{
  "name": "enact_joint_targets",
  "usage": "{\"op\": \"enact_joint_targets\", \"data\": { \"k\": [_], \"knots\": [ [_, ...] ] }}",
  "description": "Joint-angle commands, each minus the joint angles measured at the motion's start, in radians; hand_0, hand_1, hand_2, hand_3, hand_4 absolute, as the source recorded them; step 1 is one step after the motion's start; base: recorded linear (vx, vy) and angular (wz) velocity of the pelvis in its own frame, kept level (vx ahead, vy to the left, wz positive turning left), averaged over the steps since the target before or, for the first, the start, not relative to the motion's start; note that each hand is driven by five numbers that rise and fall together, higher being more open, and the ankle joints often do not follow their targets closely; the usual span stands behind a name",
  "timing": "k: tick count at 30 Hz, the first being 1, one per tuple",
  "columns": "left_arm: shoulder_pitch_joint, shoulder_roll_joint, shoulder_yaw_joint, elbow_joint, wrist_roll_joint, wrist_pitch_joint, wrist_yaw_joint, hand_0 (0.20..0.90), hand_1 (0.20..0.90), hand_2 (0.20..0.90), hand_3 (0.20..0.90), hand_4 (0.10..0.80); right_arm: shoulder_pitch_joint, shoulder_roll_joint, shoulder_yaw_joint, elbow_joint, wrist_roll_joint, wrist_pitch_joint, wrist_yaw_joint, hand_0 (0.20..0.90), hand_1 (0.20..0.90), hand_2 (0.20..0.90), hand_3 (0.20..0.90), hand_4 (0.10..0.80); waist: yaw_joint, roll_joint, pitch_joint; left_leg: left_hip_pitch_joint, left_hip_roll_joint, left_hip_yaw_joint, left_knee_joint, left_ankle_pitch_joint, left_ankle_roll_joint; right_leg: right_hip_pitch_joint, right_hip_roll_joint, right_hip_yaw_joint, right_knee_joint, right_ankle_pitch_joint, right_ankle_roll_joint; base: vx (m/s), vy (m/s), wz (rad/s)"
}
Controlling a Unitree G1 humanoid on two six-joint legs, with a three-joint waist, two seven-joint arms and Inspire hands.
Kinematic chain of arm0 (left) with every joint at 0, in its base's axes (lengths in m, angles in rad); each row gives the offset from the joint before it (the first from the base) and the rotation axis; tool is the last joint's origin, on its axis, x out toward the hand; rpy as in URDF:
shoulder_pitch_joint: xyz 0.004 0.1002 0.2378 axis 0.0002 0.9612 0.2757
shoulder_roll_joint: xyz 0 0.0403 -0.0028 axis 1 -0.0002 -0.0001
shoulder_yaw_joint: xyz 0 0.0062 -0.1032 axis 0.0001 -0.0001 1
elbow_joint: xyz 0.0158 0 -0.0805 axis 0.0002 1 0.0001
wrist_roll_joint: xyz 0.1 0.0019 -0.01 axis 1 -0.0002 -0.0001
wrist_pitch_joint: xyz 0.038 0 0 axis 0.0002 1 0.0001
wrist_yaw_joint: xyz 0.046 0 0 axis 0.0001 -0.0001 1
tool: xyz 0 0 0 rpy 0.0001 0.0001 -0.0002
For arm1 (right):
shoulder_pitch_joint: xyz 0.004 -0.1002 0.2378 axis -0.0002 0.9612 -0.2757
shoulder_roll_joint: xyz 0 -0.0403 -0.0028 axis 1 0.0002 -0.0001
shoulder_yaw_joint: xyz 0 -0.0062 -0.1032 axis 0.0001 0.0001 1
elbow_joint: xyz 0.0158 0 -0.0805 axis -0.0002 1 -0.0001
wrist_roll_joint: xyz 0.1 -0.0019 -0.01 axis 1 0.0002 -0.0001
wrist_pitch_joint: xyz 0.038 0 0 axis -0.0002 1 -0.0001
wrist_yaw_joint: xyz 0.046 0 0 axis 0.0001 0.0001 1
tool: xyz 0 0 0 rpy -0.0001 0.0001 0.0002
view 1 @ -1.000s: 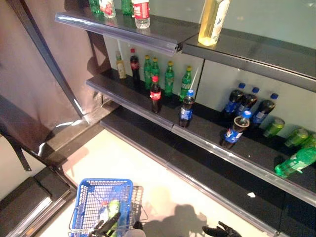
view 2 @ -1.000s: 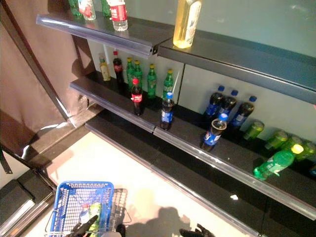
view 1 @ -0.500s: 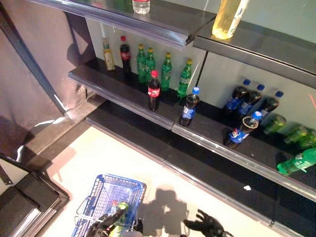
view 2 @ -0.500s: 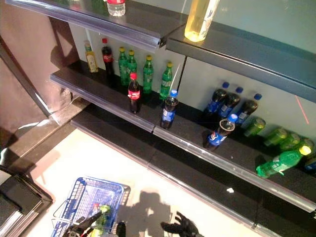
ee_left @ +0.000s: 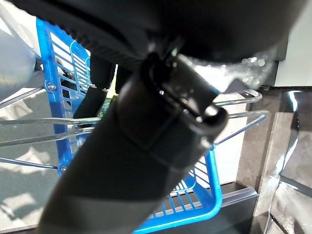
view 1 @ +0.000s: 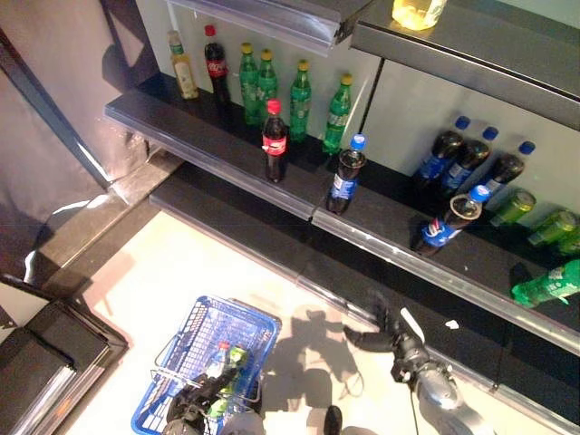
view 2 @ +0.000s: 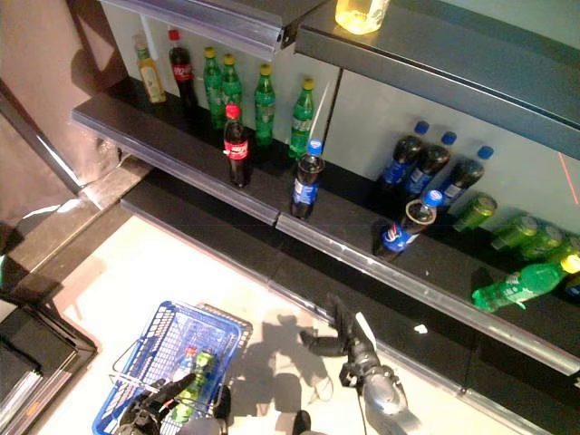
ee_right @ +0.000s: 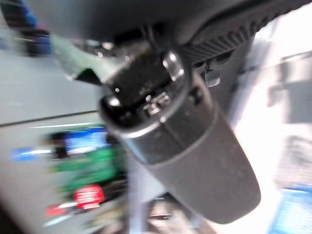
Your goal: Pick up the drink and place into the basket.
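Heads up: your right hand (view 1: 391,337) came up off the floor edge in the last sec, fingers spread and empty, reaching twd the shelf (view 1: 381,227). Left hand (view 1: 195,403) is curled on the basket (view 1: 186,340) handle. Nearest drink (view 1: 343,174) is untouched, so pick's just starting imo.

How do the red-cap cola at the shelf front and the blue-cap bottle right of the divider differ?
The red-cap cola stands upright; the blue-cap bottle stands upright too. The cola's label is red, the other bottle's blue. Both hold dark drink and sit near the front edge of the same shelf.
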Motion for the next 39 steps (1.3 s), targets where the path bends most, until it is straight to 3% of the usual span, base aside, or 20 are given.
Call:
{"op": "enact_joint_targets", "data": {
  "k": [1,13,20,27,32,39],
  "knots": [
    [0.080,0.031,0.009,-0.034,0.060,-0.089,-0.054,0.300,0.300,0.300,0.200,0.100,-0.026,-0.101,-0.126,-0.234,-0.041,-0.139,-0.047,0.900,0.900,0.900,0.900,0.800,-0.002,0.020,-0.045,-0.009,0.066,-0.020,0.041,-0.039,-0.048,-0.052,-0.039,-0.007,0.086,0.012,0.041,0.000,0.026,-0.07],
    [0.106,0.004,0.036,-0.008,0.071,-0.104,-0.079,0.300,0.300,0.300,0.200,0.100,0.010,-0.123,-0.334,-0.432,-0.130,-0.191,-0.322,0.900,0.900,0.900,0.900,0.800,-0.031,0.041,-0.069,0.020,0.071,0.005,0.050,-0.062,-0.048,-0.058,-0.029,0.001,0.129,-0.024,0.035,-0.001,0.010,-0.03],
    [0.119,0.005,0.035,0.005,0.077,-0.104,-0.075,0.300,0.300,0.300,0.200,0.100,0.018,-0.107,-0.330,-0.393,-0.117,-0.167,-0.410,0.900,0.900,0.900,0.900,0.800,-0.034,0.051,-0.060,0.016,0.070,0.005,0.083,-0.071,-0.048,-0.069,-0.024,-0.004,0.175,-0.045,0.025,0.004,0.007,-0.03],
    [0.091,0.016,-0.002,-0.024,0.059,-0.088,-0.066,0.300,0.300,0.300,0.200,0.100,-0.026,-0.080,-0.264,-0.301,-0.076,-0.197,-0.478,0.900,0.900,0.900,0.900,0.800,-0.026,0.070,0.005,-0.055,0.062,-0.012,0.175,-0.079,-0.050,-0.128,-0.039,-0.022,0.247,-0.051,0.011,-0.025,0.002,-0.01],
    [0.009,0.027,-0.066,-0.053,-0.008,-0.108,-0.069,0.300,0.300,0.300,0.200,0.100,-0.213,-0.067,-0.188,-0.213,-0.074,-0.270,-0.523,0.900,0.900,0.900,0.900,0.800,-0.007,0.100,0.122,-0.129,0.043,-0.003,0.202,-0.069,-0.041,-0.218,-0.080,-0.037,0.274,-0.024,0.022,-0.189,0.029,-0.24],
    [-0.087,0.038,-0.124,-0.067,-0.073,-0.145,-0.079,0.300,0.300,0.300,0.200,0.100,-0.461,-0.089,-0.164,-0.143,-0.103,-0.252,-0.618,0.900,0.900,0.900,0.900,0.800,-0.006,0.116,0.234,-0.238,0.028,-0.036,0.282,-0.066,-0.049,-0.301,-0.075,-0.024,0.308,-0.011,-0.002,-0.089,0.010,-0.20]
  ]
}}
